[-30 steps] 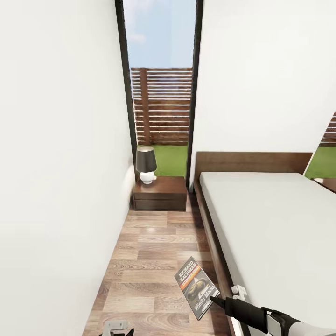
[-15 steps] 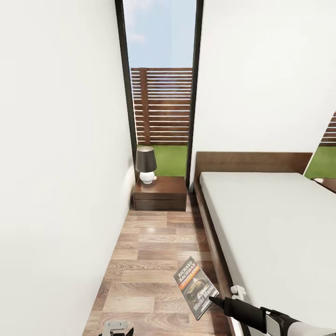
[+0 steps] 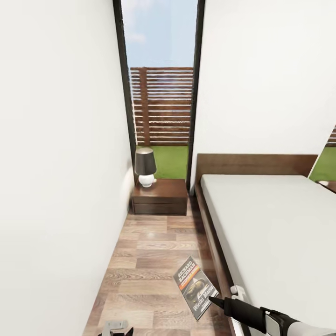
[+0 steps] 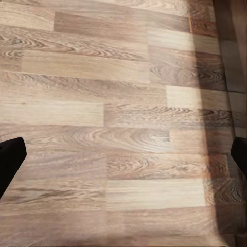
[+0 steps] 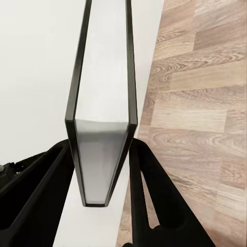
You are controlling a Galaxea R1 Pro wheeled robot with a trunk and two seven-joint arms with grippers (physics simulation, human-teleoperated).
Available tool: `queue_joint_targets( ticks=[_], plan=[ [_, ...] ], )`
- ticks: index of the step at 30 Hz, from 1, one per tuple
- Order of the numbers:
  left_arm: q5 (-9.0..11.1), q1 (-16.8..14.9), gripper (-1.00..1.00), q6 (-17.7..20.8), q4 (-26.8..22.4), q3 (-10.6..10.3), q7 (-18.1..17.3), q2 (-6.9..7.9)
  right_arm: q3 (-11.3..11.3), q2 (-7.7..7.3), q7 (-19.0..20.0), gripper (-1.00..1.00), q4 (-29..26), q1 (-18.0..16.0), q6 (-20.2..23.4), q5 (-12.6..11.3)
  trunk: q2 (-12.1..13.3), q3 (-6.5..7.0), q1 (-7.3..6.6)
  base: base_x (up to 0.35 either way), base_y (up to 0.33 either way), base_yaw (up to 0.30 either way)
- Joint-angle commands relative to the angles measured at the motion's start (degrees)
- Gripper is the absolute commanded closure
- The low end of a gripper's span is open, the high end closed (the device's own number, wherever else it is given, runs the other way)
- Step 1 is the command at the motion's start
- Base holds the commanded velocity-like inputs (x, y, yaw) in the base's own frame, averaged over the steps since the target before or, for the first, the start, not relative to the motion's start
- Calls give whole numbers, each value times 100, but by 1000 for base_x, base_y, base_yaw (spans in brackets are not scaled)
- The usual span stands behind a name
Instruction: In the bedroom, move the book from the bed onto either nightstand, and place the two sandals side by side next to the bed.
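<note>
The bedroom's white walls [image 3: 56, 163] hem in a narrow strip of wood-plank floor [image 3: 149, 261] that runs toward a tall dark-framed window [image 3: 161, 93], through which a slatted fence and grass show. The bed [image 3: 280, 233], dark-framed with a pale grey mattress, fills the right side of the head view, its headboard against the far wall. At the far end of the floor strip, between the left wall and the bed's head corner, stands the nightstand [image 3: 161, 198], carrying a small lamp [image 3: 145, 167] with a dark shade. The book [image 3: 193, 287] is held up over the floor beside the bed frame, cover facing the head camera, its long axis tilted so the top edge with the author's name points up and to the left. The right gripper [image 5: 103, 170] clamps it at its lower corner, one black finger pressed on each cover. The left gripper [image 4: 123, 159] hangs over bare planks, its fingers spread far apart.
</note>
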Motion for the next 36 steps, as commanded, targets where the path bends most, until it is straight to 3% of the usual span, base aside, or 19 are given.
queue_joint_targets(
  ticks=[1,9,36],
  plan=[
    [-30,-4,-100,-14,5,48,-21,-1,29,-1,28,100,17,-10,12,-60,-9,-10,6,329,0,0],
    [-38,-3,-100,-14,8,48,-21,-3,29,-2,36,100,15,-10,12,-60,-9,-10,6,223,0,-85],
    [-39,-5,-100,-5,13,48,-21,-10,29,-11,35,100,19,-10,12,-60,-9,-10,6,3,0,-12]
  ],
)
